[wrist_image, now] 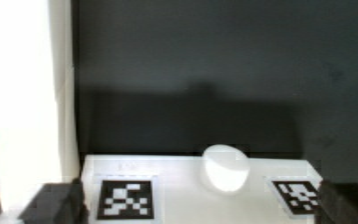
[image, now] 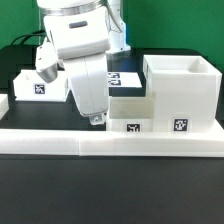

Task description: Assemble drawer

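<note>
The drawer's large white casing (image: 181, 92) stands at the exterior view's right. One tray box (image: 131, 108) lies against its left side, and a second tray box (image: 38, 85) lies at the far left. My gripper (image: 95, 119) reaches down at the left end of the middle tray box. In the wrist view my gripper (wrist_image: 204, 206) is open. Its dark fingers (wrist_image: 53, 204) stand on either side of a tray box face (wrist_image: 179, 170) that carries a knob (wrist_image: 226, 167) and two square tags. I cannot tell whether the fingers touch it.
A long low white border rail (image: 110, 146) runs along the front of the parts. The marker board (image: 124, 76) lies behind the arm. The table is black (wrist_image: 211, 70).
</note>
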